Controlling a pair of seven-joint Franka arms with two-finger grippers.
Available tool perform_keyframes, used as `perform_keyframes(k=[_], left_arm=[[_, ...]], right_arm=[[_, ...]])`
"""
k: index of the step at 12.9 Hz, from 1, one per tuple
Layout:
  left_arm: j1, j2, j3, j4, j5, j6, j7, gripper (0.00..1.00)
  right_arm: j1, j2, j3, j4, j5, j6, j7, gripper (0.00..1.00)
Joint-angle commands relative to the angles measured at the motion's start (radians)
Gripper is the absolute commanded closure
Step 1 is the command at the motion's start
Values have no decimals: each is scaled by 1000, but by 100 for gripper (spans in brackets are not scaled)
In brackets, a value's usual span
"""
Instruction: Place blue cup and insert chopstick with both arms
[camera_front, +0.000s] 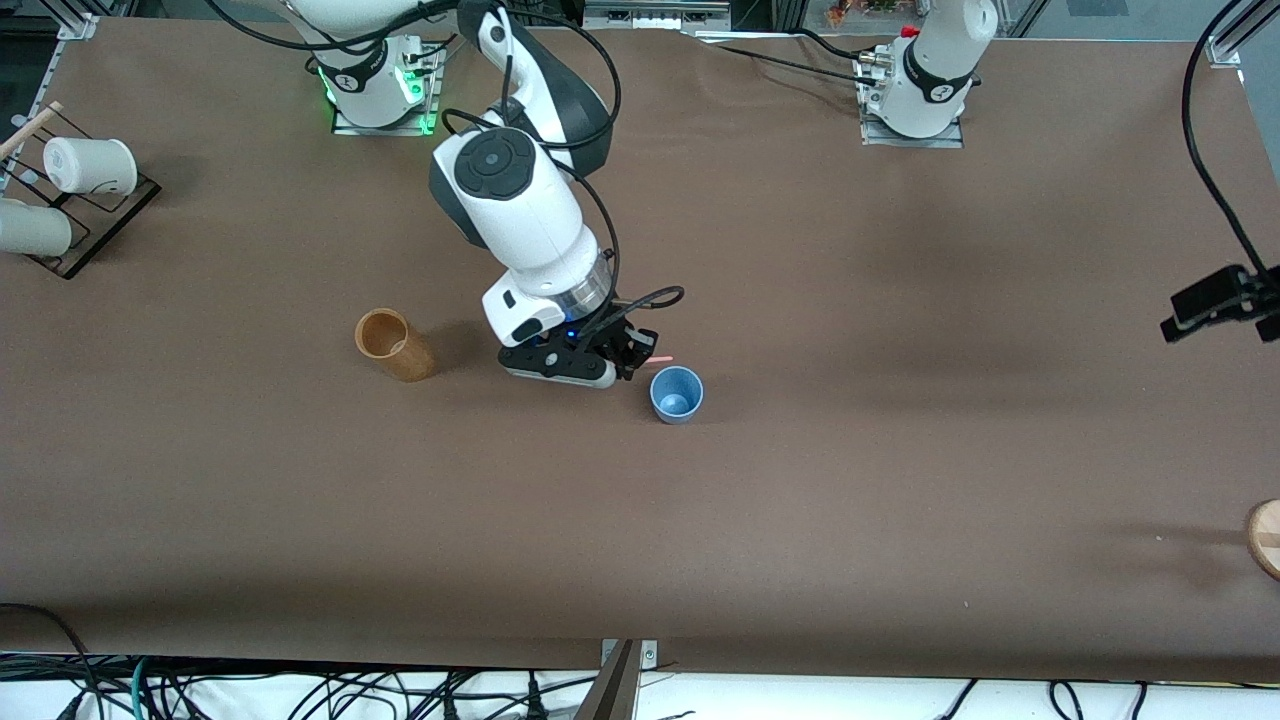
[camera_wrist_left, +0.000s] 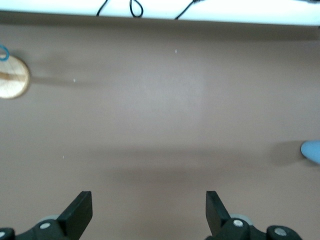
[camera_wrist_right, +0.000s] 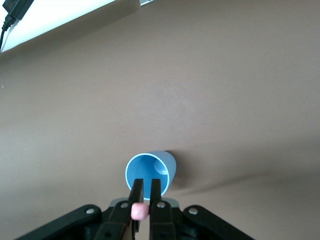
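My right gripper (camera_front: 632, 358) is clenched on the chopstick (camera_wrist_right: 139, 211), hanging just above the blue cup (camera_front: 677, 393), which stands upright mid-table. Wide bare table (camera_front: 900, 500) lies around the cup toward the front camera and toward my left arm's end; the tan wooden holder (camera_front: 392, 345) stands beside it toward my right arm's end. My left gripper (camera_wrist_left: 149, 210) waits released, well apart from the cup. Only the chopstick's pink end shows; my fingers (camera_wrist_right: 155, 200) hide the rest
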Motion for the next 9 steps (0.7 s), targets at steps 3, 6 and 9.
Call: perform_keyframes(k=[3, 6, 9], left_arm=[[-8, -178, -15, -255, 4, 10, 93, 0], [-10, -233, -15, -339, -11, 13, 140, 0], [-18, -281, -15, -410, -37, 44, 126, 0]], right_arm=[[7, 50, -9, 42, -26, 25, 24, 100], [7, 64, -9, 42, -43, 51, 22, 100], [7, 56, -9, 42, -40, 43, 21, 100]])
